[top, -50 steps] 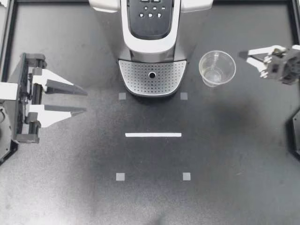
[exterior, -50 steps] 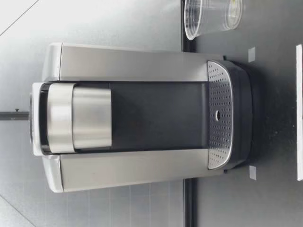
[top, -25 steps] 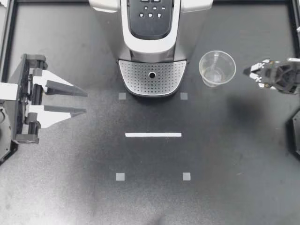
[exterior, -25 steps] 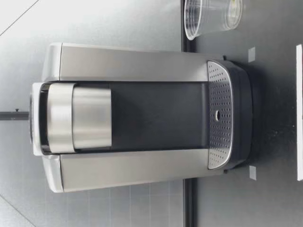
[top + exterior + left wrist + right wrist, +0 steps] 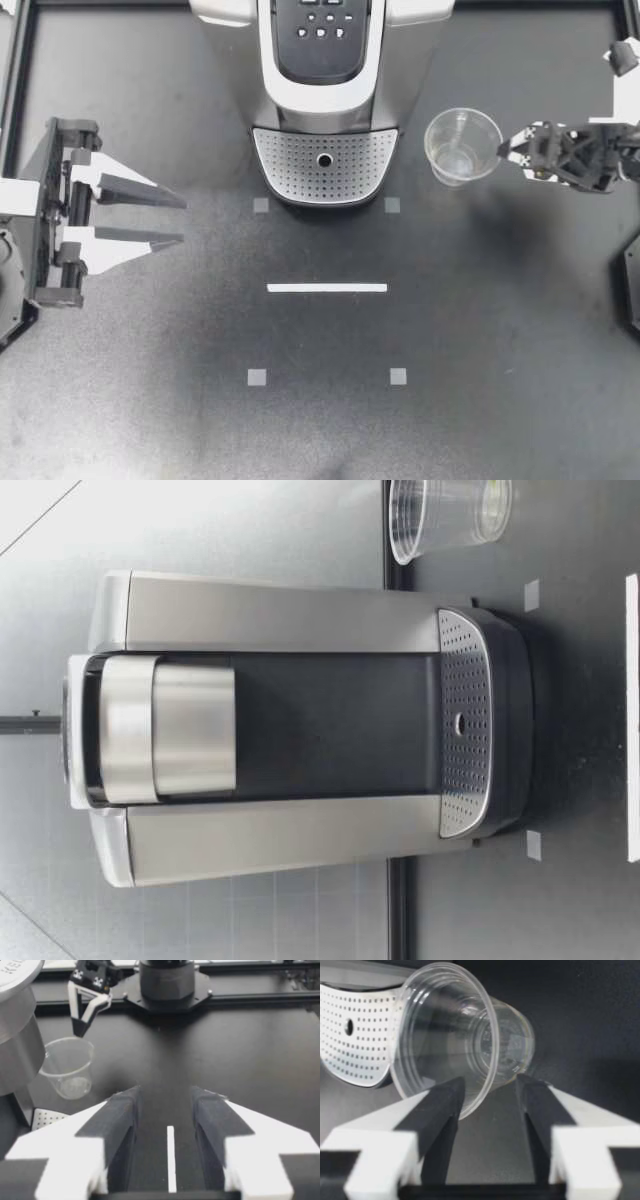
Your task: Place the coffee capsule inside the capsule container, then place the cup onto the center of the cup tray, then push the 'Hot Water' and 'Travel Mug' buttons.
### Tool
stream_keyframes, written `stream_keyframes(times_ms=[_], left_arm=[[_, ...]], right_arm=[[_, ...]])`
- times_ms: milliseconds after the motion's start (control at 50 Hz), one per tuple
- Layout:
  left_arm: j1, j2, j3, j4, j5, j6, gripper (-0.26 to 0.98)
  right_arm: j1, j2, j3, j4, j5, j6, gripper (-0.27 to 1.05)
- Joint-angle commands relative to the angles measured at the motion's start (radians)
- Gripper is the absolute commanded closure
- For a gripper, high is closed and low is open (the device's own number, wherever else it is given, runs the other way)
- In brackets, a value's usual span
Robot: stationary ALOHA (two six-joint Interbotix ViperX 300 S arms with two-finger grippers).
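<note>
Cup (image 5: 462,147) is standing upright on the bench (image 5: 320,430), just beside the machine (image 5: 325,90) and off its tray (image 5: 290,165). I am seeing my right gripper (image 5: 515,152) hovering on the cup's side away from the machine, fingers open with their tips at the rim. My left gripper (image 5: 184,219) is sitting well apart from the machine, fingers open.

My left gripper (image 5: 184,220) is held level at my left side, pointing toward the middle. Its two fingers (image 5: 122,1115) are spread apart with nothing between them. My right arm (image 5: 600,160) reaches in from the right. My right gripper (image 5: 512,155) angles downward, and its fingers (image 5: 445,1110) are parted.
</note>
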Motion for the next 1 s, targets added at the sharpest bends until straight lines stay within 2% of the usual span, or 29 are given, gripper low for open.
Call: stream_keyframes(times_ms=[0,480,840,980], left_arm=[[0.005,-0.003,-0.012,0.000,-0.008,0.000,0.35],[0.005,-0.003,-0.005,-0.002,-0.008,0.000,0.35],[0.005,-0.003,-0.005,-0.003,-0.008,0.000,0.35],[0.005,-0.003,-0.005,-0.002,-0.008,0.000,0.35]], right_arm=[[-0.008,0.011,-0.029,0.000,-0.009,-0.002,0.27],[-0.006,0.074,-0.072,0.000,0.040,-0.003,0.29],[-0.006,0.043,-0.077,0.000,0.055,0.000,0.66],[-0.002,0.008,-0.081,0.006,0.055,0.014,0.71]])
